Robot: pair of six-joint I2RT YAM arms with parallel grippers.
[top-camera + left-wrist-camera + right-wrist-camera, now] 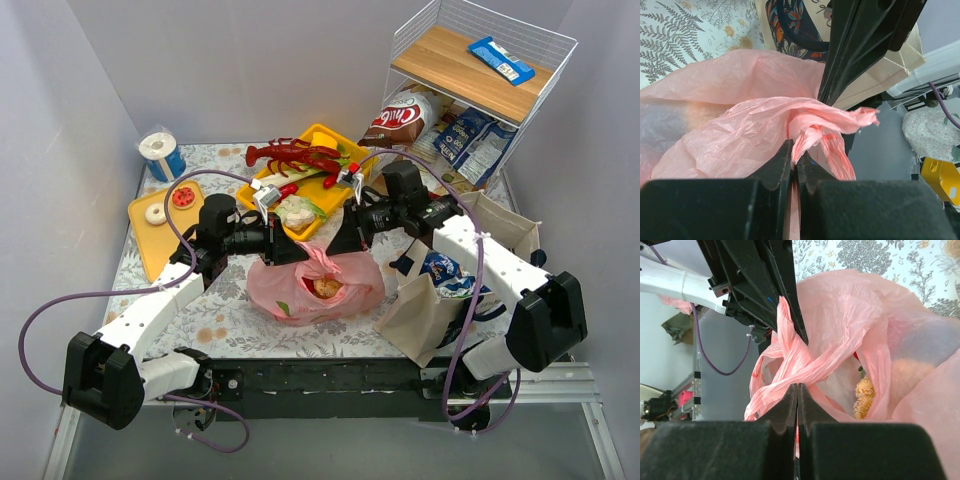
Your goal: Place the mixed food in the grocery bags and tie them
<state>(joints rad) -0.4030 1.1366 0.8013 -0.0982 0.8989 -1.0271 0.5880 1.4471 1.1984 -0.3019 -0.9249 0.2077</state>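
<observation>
- Pinching the pink bag [740, 135] by one twisted handle, the left gripper [795, 150] was clamped tight.
- Directly opposite it, the right gripper [797, 390] nipped another handle likewise.

Counting as I go: two grippers, my left gripper [292, 247] and right gripper [338, 240]. Two bags, one pink bag [350, 292] and one tote [418, 312]. Two trays, a yellow tray [322, 133] and an orange tray [150, 245]. One lobster [290, 155]. One roll [160, 152]. One rack [455, 75]. Packets [500, 58]: five that I can make out. One donut [156, 213], one tomato slice [183, 197].
</observation>
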